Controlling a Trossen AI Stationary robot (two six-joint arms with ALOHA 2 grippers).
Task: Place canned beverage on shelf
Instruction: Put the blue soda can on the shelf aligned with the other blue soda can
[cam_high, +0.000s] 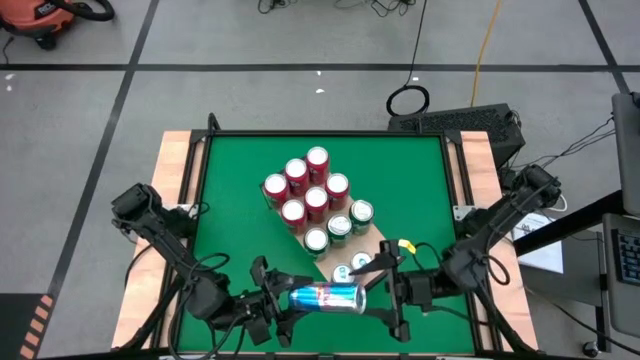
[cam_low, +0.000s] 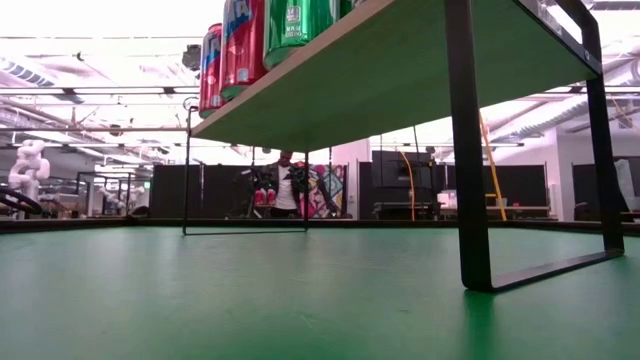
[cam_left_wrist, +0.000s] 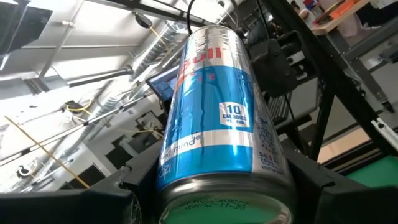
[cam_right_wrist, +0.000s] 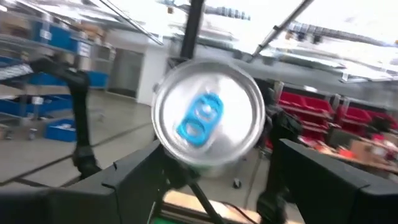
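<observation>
can: low centre of high view, lying level, long axis left-right | left gripper: clamped on its base end | right gripper: spread wide just off its tab end, not gripping | shelf: just above can, nearer right arm

Grey floor with black tape lines; bright ceiling lights.

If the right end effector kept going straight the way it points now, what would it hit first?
The blue and silver energy drink can, top end facing it, held lengthwise by the left end effector. The gap is hard to judge.
</observation>
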